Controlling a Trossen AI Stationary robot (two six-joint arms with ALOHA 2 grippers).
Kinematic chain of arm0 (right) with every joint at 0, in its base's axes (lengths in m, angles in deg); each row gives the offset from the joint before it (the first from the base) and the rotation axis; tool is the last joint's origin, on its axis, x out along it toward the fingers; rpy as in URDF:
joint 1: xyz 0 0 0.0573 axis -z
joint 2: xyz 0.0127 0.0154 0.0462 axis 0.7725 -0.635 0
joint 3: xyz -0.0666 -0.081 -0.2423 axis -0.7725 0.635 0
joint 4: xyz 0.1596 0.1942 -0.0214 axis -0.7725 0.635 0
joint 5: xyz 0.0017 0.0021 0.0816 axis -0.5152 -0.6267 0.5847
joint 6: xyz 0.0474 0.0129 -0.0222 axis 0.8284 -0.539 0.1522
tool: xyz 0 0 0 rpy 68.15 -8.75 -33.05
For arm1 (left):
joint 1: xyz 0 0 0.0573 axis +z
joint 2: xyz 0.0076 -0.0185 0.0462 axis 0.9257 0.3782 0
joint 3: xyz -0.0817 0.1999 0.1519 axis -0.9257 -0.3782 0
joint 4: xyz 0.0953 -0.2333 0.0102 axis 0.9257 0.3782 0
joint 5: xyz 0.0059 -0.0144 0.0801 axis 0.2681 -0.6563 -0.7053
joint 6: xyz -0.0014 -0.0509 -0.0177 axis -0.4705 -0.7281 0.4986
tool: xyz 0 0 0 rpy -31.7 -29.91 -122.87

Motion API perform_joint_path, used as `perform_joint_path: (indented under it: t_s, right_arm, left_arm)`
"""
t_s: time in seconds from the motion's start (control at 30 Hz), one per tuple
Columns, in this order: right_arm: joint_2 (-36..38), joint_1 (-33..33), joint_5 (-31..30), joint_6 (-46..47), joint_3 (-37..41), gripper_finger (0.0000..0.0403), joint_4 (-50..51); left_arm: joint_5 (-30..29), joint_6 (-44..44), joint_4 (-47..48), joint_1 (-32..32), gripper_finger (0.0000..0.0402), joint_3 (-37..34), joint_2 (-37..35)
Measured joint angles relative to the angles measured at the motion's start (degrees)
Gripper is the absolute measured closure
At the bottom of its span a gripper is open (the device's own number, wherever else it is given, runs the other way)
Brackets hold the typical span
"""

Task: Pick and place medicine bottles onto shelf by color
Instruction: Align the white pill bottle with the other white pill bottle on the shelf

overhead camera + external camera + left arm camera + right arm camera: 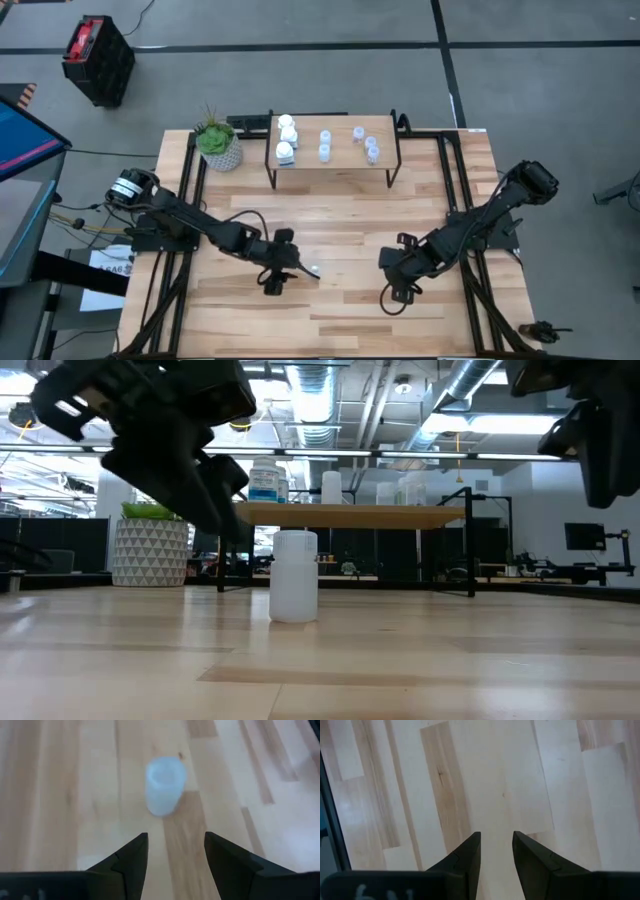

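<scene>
One bottle [165, 785] left off shelf [335, 165] | left gripper [175, 857] open, empty, lined up on bottle for grasp | right gripper [496, 852] part-open, empty, waiting nearby

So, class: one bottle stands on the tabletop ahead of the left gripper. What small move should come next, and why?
Probably ease the left gripper forward around the bottle: its fingers are open, and the bottle stands upright just beyond them, untouched.

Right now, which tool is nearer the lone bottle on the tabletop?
Left. The left tool hangs open just beside the lone bottle, which stands ahead of its fingers. The right tool hovers farther off on the bottle's other side.
</scene>
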Motion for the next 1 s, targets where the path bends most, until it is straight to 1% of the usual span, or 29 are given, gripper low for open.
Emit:
perform_joint_path:
  t_s: [0.07,0.2,0.33,0.5,0.6,0.67,1.0]
  right_arm:
    - [0.00,0.00,-0.05,-0.02,0.00,0.0267,0.01]
    - [0.00,0.00,-0.13,-0.04,0.00,0.0267,-0.05]
    - [0.00,0.00,-0.15,-0.15,0.00,0.0267,-0.48]
    - [-0.02,0.00,-0.17,-0.32,0.00,0.0267,-0.73]
    - [0.00,0.00,-0.17,-0.61,0.00,0.0267,-0.76]
    - [-0.02,0.00,-0.17,-0.61,0.00,0.0267,-0.59]
    - [-0.02,0.00,-0.15,-0.63,0.00,0.0267,-0.37]
  left_arm:
    - [-2.05,0.32,-1.73,-0.58,0.0221,-0.71,-0.01]
    - [-2.24,1.93,-2.04,-0.64,0.0212,-0.63,1.09]
    - [-1.59,2.31,-4.50,-0.19,0.0185,-0.65,3.74]
    - [-1.72,4.73,-11.83,-0.17,0.0144,-0.55,6.98]
    - [-1.70,5.48,-16.06,-0.17,0.0129,-0.28,7.64]
    - [-1.77,6.73,-19.35,0.08,0.0125,-0.15,8.46]
    - [-2.12,7.26,-21.16,1.37,0.0136,-0.13,10.39]
